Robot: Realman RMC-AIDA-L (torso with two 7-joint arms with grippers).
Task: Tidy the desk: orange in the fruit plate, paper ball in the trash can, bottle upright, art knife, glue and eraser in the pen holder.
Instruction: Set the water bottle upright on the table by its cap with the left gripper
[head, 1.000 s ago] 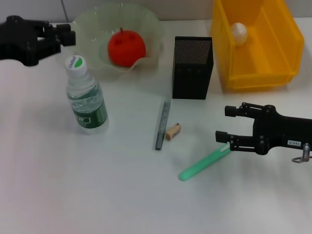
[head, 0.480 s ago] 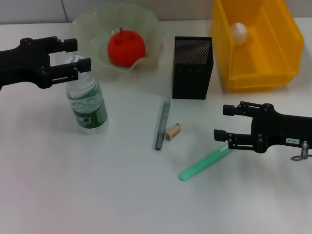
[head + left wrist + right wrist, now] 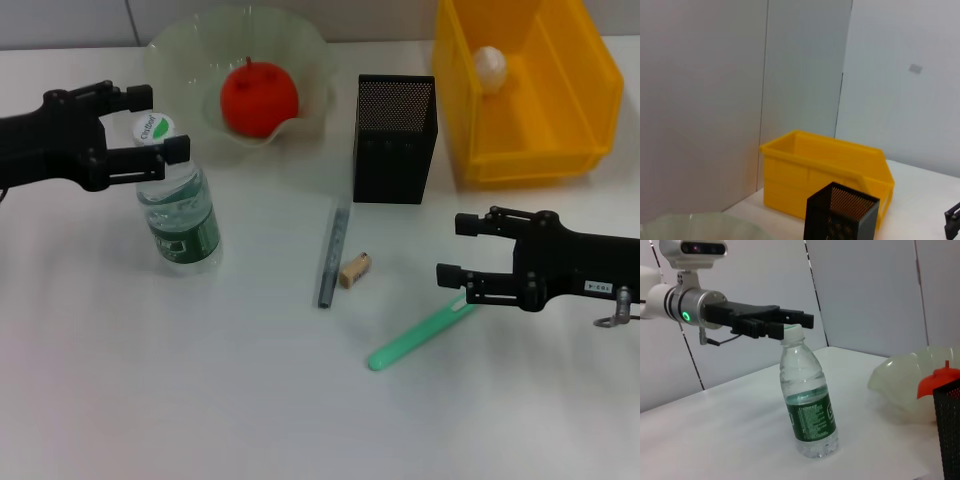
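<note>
Bottle (image 3: 178,215) upright, cap between the open fingers of left pincer (image 3: 160,123), no firm hold evident. Right pincer (image 3: 453,248) open, empty; green glue stick (image 3: 420,335) just below it. Next likely: lower and close on it.

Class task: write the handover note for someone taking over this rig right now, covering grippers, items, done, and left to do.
Left gripper: open, astride the cap of the upright bottle.
Right gripper: open, low over the desk, beside the green glue stick.
Done: orange in fruit plate; paper ball in trash can; bottle standing.
Left: grey art knife, eraser and glue stick lie on the desk, to go into pen holder.
</note>
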